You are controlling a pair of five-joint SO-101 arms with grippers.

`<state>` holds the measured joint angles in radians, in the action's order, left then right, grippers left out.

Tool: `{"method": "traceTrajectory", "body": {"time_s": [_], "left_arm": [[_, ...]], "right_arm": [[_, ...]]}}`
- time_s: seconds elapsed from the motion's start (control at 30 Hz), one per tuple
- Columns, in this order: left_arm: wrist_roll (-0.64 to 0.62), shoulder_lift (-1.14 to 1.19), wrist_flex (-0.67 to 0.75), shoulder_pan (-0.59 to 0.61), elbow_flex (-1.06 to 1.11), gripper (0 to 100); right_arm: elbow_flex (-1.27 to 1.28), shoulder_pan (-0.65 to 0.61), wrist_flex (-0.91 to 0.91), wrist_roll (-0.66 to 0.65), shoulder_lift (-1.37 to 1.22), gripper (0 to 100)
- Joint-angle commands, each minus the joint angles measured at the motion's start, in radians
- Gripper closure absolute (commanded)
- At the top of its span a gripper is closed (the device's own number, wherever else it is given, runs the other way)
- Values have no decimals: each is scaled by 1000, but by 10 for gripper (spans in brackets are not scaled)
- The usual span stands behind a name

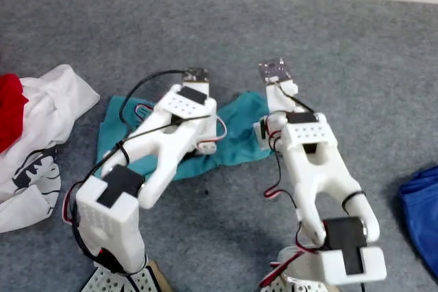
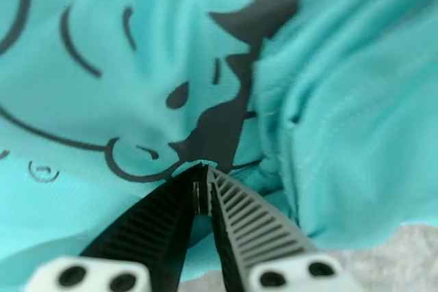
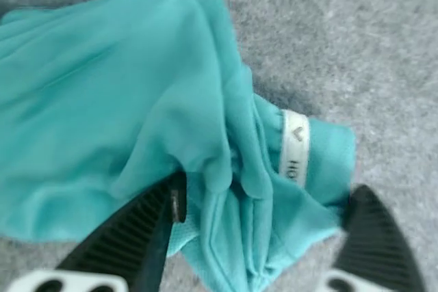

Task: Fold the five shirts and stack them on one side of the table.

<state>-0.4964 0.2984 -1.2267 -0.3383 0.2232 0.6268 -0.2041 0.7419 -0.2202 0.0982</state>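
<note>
Starting at the left gripper [image 2: 202,172]: jaws pressed together, tips on the teal shirt [image 2: 137,100] at its dark printed drawing; whether cloth is pinched between them cannot be told. Next, the right gripper [image 3: 270,200]: jaws apart, straddling the shirt's bunched end beside the white neck label [image 3: 295,147]. The high view adds placement: the teal shirt lies mid-table under both arms, on the grey table [image 1: 369,66]. A white shirt [image 1: 48,121] with a red garment [image 1: 9,111] lies at the left edge, and a blue garment [image 1: 421,210] at the right edge.

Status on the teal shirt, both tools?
Left tool shut, tips on teal shirt print. Right tool open, straddling its bunched labelled edge. White shirt and blue shirt lie off to either side.
</note>
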Motion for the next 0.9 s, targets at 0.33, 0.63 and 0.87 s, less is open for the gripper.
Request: {"method": "traceTrajectory", "body": {"time_s": [0.33, 0.63, 0.87], "left_arm": [[0, -143, 92, 19, 177, 993], [0, -143, 92, 42, 177, 993], [2, -143, 92, 44, 177, 993]], "right_arm": [[-67, 67, 107, -29, -4, 955], [-62, 228, 133, -222, 47, 955], [22, 282, 228, -404, 53, 954]]}}
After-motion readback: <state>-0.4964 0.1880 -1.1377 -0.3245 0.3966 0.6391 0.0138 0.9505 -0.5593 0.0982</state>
